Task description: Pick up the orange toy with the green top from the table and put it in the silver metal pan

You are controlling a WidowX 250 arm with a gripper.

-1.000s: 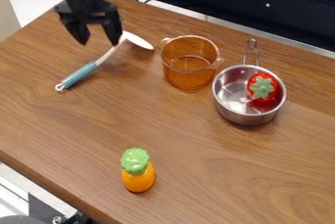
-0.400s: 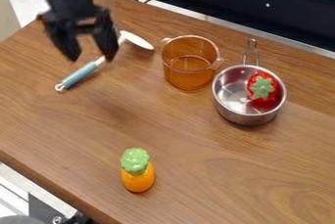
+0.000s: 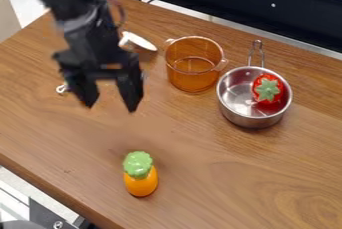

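The black gripper [image 3: 111,107] hangs over the left part of the wooden table, open, with nothing between its fingers. Behind it lies a spoon [image 3: 139,41], its pale head and the end loop of its handle showing while the arm hides the middle. Below and slightly right of the gripper stands an orange toy [image 3: 141,182] with a green leafy top, upright. To the right are an amber see-through pot [image 3: 192,76] and a steel saucepan [image 3: 248,119]. Inside the saucepan rests a red toy [image 3: 267,89] with a green star-shaped top.
The wooden table [image 3: 220,183] has a near edge slanting across the lower left. A dark rail [image 3: 240,8] runs behind its far edge. The saucepan's wire handle [image 3: 257,53] points toward that rail.
The gripper has moved down and to the right in view, from above the spoon toward the orange toy, and stays open. The arm now covers much of the spoon. The other objects have not moved.
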